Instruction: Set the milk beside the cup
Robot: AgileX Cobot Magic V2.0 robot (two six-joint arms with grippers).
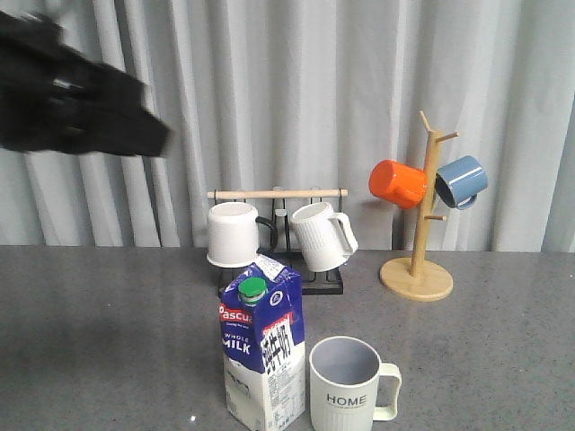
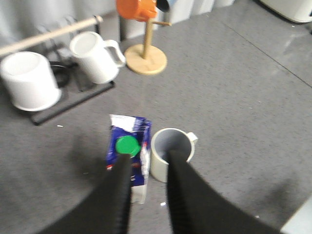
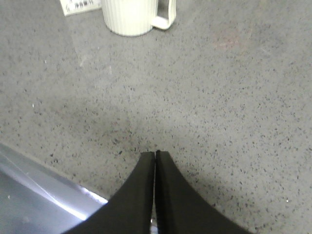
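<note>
The left gripper (image 2: 148, 168) hangs high above the table (image 1: 108, 314) with its fingers closing and nothing between them, looking down on the milk (image 1: 261, 355) and the cup (image 1: 349, 384); the right gripper (image 3: 155, 161) sits low over bare grey surface, its fingers pressed together and empty. Behind stand a rack (image 1: 278, 193) bearing a white mug (image 1: 233, 234) and a ribbed mug (image 1: 321, 235), and a wooden mug tree (image 1: 420, 224) with an orange mug (image 1: 397, 183) and a blue mug (image 1: 461, 181); nothing stands between carton and cup. The milk stands upright, long axis vertical, just beside the cup on its left in the front view, lettering toward the camera; the cup's handle points right.
</note>
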